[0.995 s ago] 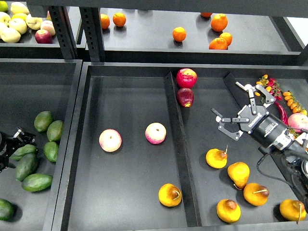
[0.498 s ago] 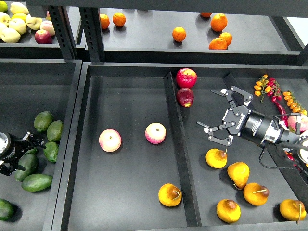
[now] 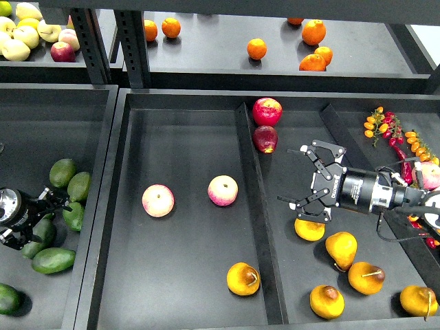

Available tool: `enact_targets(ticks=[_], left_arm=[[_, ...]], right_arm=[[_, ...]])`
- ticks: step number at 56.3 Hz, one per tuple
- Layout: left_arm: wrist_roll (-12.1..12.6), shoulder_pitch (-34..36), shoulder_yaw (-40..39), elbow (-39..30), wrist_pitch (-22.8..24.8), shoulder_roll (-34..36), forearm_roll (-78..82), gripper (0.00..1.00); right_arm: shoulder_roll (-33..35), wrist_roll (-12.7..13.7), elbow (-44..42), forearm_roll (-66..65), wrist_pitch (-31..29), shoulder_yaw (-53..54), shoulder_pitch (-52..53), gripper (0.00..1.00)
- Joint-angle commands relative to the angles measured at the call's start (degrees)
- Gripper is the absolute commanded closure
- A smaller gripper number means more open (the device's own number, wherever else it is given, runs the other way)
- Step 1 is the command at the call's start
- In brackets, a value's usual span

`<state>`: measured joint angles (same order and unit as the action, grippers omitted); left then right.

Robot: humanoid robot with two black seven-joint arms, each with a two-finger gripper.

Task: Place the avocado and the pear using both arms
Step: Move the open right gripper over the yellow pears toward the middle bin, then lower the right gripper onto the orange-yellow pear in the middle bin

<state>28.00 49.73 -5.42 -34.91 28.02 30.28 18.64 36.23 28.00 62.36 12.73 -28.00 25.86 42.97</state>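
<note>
Several dark green avocados lie in the left tray; the nearest avocado is right at the tip of my left gripper, which is open. Several yellow-orange pears lie in the right compartment. My right gripper is open with fingers spread wide, just above and left of the nearest pear. One more pear lies in the middle compartment, near the front.
Two pink-yellow peaches lie in the middle compartment. Two red apples sit by the divider. Oranges and pale apples are on the back shelf. Chillies lie at the far right.
My right gripper has swung left and down, towards the divider and the nearest pear, staying open. My left gripper has moved right, up to the avocados.
</note>
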Motion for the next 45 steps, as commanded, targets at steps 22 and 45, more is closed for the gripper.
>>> enact_targets(ticks=[22, 45], left_arm=[[0.00, -0.07, -0.38, 0.02, -0.02, -2.68, 0.00, 0.00], [0.00, 0.02, -0.38, -0.07, -0.02, -3.65, 0.00, 0.00]], right_arm=[[-6.61, 0.00, -4.53, -15.89, 0.00, -16.02, 3.61, 0.00], [-10.47, 0.00, -6.73, -15.72, 0.00, -16.19, 1.94, 0.00]])
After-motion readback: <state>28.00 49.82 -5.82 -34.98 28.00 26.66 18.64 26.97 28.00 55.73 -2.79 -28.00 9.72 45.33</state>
